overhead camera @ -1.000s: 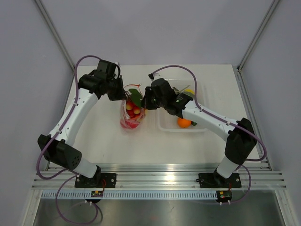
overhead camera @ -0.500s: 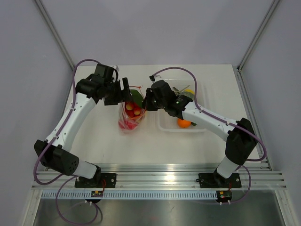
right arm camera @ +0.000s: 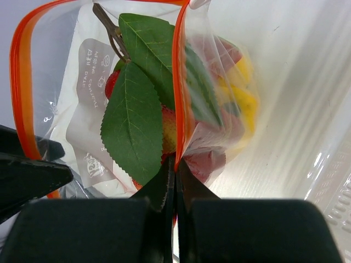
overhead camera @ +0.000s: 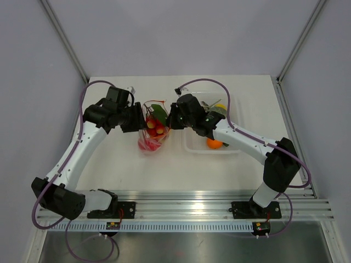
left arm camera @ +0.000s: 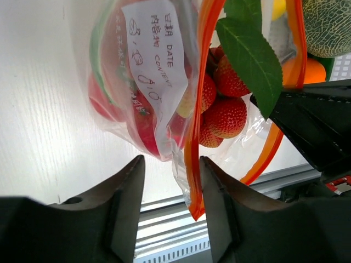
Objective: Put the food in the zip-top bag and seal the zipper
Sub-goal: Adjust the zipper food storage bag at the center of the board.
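An orange zipper strip [right arm camera: 176,82] on a clear plastic bag [left arm camera: 148,71] is pinched by closed right fingers [right arm camera: 156,189], straddled by parted left fingers [left arm camera: 129,186].

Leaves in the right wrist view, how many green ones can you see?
2. The upper leaf lies across the zip-top bag's open mouth, passing behind the zipper; the lower leaf hangs below it from the same stem. More may be hidden inside.

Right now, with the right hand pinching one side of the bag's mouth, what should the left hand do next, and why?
Probably close the left hand on the zipper lying between its open fingers. The right hand is shut on the opposite rim, so a second pinch would hold the mouth of the zip-top bag open; an orange waits in the tray.
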